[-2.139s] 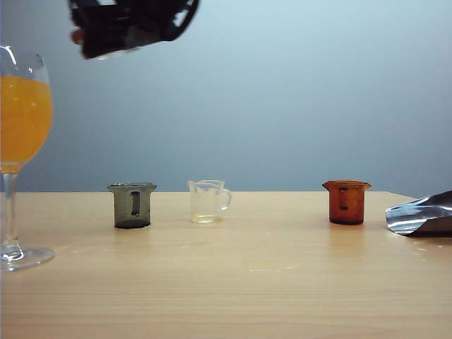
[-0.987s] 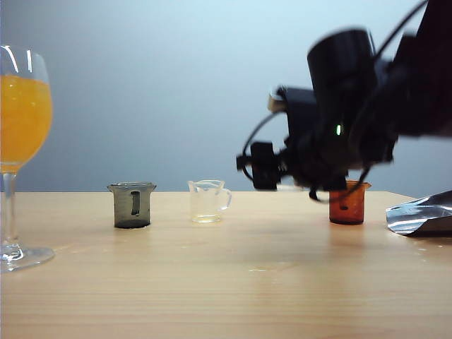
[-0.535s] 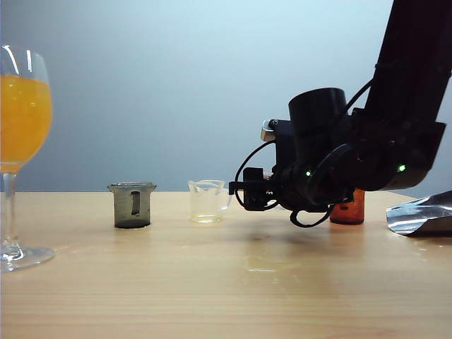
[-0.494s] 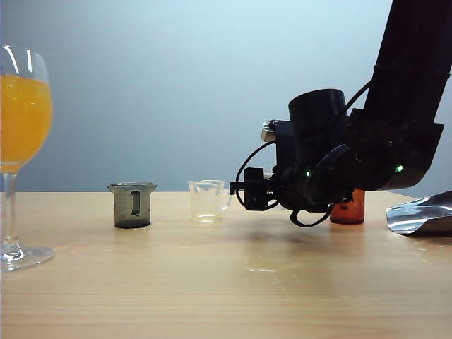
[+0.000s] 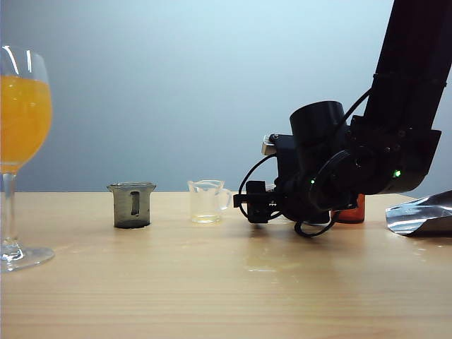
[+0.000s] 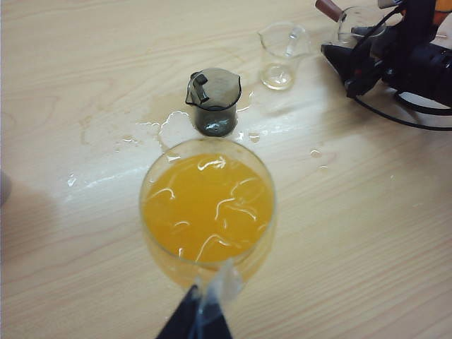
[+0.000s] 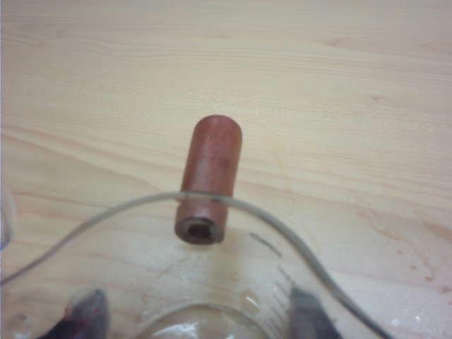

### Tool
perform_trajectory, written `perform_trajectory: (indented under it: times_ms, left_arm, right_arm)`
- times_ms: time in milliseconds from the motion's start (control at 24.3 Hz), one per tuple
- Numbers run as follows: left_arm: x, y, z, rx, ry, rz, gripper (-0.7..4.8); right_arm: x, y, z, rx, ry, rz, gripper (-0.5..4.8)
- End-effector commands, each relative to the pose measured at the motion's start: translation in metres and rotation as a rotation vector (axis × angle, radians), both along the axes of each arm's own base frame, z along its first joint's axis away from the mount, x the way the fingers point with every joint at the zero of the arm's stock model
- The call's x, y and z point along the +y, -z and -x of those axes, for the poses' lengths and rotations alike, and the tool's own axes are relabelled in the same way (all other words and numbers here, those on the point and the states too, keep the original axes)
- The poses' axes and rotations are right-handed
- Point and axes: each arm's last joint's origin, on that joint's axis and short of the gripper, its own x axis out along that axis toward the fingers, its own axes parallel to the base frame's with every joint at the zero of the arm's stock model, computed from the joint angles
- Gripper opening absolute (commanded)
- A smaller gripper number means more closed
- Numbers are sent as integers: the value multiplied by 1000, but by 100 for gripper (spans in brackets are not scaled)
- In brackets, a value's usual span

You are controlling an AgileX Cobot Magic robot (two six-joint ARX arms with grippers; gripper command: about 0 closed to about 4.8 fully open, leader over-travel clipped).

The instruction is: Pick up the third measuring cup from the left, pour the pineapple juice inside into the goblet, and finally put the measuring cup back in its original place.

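My right gripper [image 7: 196,314] is shut on the third measuring cup [image 7: 279,279], a clear wide cup with faint graduation lines and a red-brown stub [image 7: 208,176] at its far rim. In the exterior view this gripper [image 5: 254,203] hangs low over the table and hides the cup. No pineapple juice shows in the cup; its bottom looks clear with wet glints. The goblet [image 5: 21,127] stands at the far left, filled with orange liquid. My left gripper [image 6: 201,318] is shut just before the goblet [image 6: 208,205], with nothing visibly held.
A smoky grey cup [image 5: 132,205] and a clear cup with a loop handle [image 5: 207,201] stand left of the right gripper. An orange-brown cup [image 5: 351,212] is half hidden behind the right arm. A silver pouch [image 5: 420,215] lies far right. Spilled drops [image 6: 155,127] wet the wood by the grey cup.
The right arm came from high near the goblet, swung right and sank with the cup to just above the table between the clear cup and the orange-brown cup. The left arm stayed still.
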Motion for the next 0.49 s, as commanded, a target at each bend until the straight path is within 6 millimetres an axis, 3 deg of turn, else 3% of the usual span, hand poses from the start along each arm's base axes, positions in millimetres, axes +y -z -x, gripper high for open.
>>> perform_trajectory:
  times_ms: [41, 494]
  left_arm:
    - [0, -2, 0, -15, 1, 7, -3]
    - [0, -2, 0, -15, 2, 7, -3]
  right_arm:
    - [2, -3, 1, -11, -8, -14, 455]
    - [1, -13, 6, -22, -32, -27, 454]
